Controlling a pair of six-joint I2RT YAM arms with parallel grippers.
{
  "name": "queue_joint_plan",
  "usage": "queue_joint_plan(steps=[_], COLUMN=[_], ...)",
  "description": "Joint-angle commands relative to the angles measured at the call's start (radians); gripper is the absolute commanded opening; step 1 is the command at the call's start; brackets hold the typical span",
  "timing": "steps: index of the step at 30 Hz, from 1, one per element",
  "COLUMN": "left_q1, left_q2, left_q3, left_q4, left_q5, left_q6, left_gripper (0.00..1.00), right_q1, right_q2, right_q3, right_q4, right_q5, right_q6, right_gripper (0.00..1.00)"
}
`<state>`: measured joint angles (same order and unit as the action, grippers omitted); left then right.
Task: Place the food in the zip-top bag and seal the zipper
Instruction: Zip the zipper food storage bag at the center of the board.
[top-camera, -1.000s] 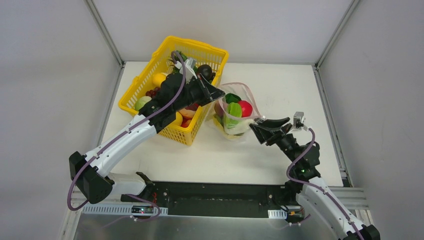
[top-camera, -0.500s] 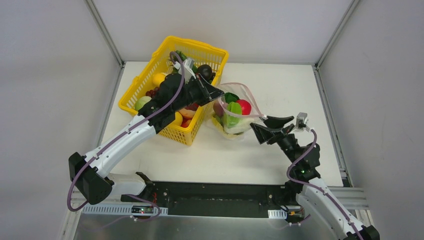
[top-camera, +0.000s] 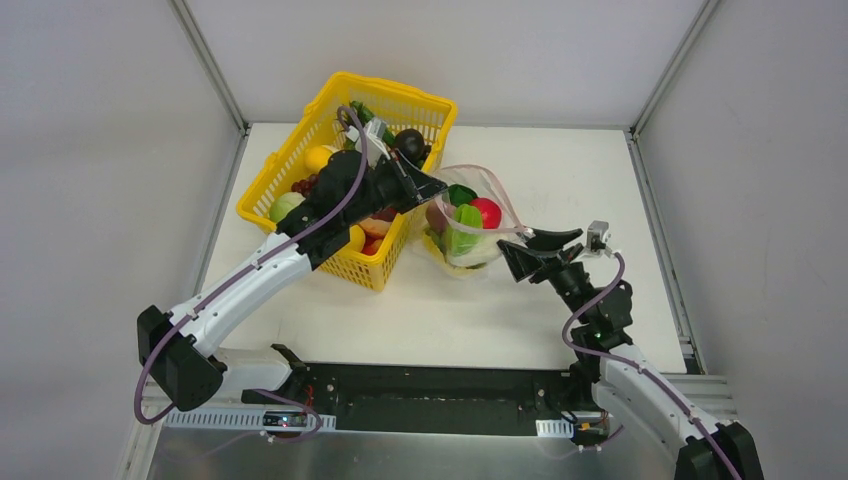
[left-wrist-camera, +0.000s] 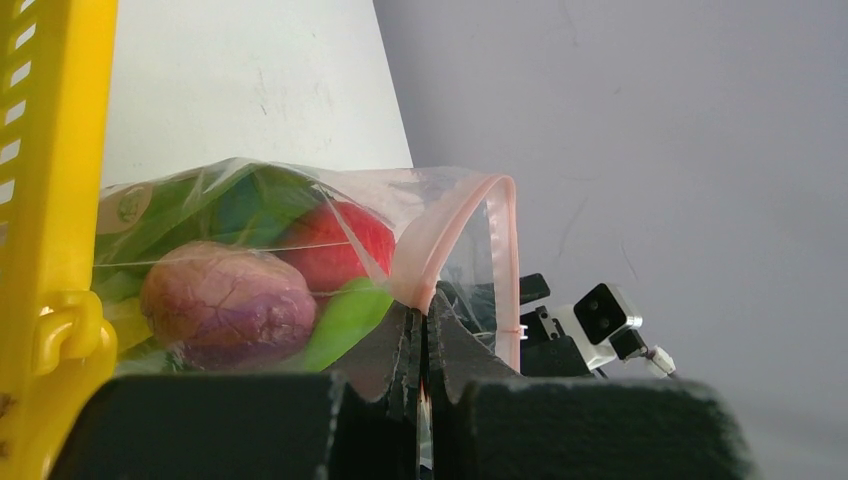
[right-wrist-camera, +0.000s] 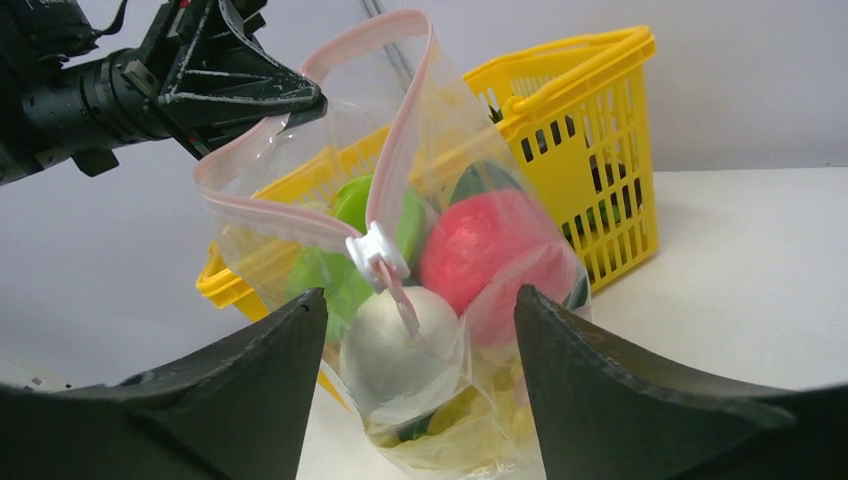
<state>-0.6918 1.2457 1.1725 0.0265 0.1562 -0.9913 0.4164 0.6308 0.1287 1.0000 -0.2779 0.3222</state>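
You are pinching the thin pinkish-red zipper strip (left-wrist-camera: 452, 235) with the left gripper (left-wrist-camera: 425, 312), its jaws pressed together on one end of that edge. By my reading, that grip is lifting the mouth of the clear crinkly plastic zip-top bag (right-wrist-camera: 445, 120) and pulling the strip taut, so the other arm has something firm to work against.

The bag is standing on the white table (top-camera: 560, 170), just beside the yellow mesh plastic basket (top-camera: 395, 88). It is already carrying a round red toy apple (right-wrist-camera: 490, 250), a smooth white toy radish (right-wrist-camera: 395, 350), some green leafy pieces (right-wrist-camera: 335, 280) and a mottled purple toy vegetable (left-wrist-camera: 230, 300). More toy food is sitting in the basket, so I cannot say whether the loading is finished.

You are bringing the right gripper (right-wrist-camera: 418, 300) up to the opposite end with its jaws standing well apart and gripping nothing. They are flanking the bag without touching it, and the small white plastic slider tab (right-wrist-camera: 375, 250) is hanging between them. That placement suggests you are lining up to grasp the tab and draw it along the strip.

The mouth is gaping in a loop, so watch that both halves of the strip are meeting before you pull.
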Motion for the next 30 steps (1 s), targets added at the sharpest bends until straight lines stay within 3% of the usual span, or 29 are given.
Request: queue_joint_plan(steps=[1,4,12,18,20,22,30], left_q1=[0.008,0.009,0.012,0.013,0.014,0.014,0.015], left_q2=[-0.05,-0.058,-0.077,-0.084,-0.084,-0.084,-0.083], left_q3=[-0.002,-0.008,-0.016,-0.02,-0.022,-0.023,-0.025], left_q4=[0.09,0.088,0.091,0.085,0.085,0.087,0.092], left_q5=[-0.002,-0.011,-0.018,-0.03,-0.03,-0.029,-0.029], left_q6=[-0.017,-0.015,-0.007,-0.001,-0.003,-0.005,-0.01], left_gripper=[0.0,0.0,0.0,0.0,0.0,0.0,0.0], right_q1=[-0.001,-0.001,-0.002,-0.002,-0.003,-0.002,-0.003], right_q2=[0.037,0.054,0.021,0.004,0.0,0.001,-0.006], right_q3=[0.014,0.004,-0.019,-0.015,-0.016,-0.017,-0.018], right_q4=[0.198,0.216,0.147,0.117,0.117,0.117,0.1], right_q5=[-0.018,-0.015,-0.03,-0.068,-0.061,-0.062,-0.081], right_q6=[0.054,0.054,0.009,-0.003,-0.001,-0.008,-0.041], right_gripper=[0.74,0.71,0.44,0.43,0.52,0.53,0.36])
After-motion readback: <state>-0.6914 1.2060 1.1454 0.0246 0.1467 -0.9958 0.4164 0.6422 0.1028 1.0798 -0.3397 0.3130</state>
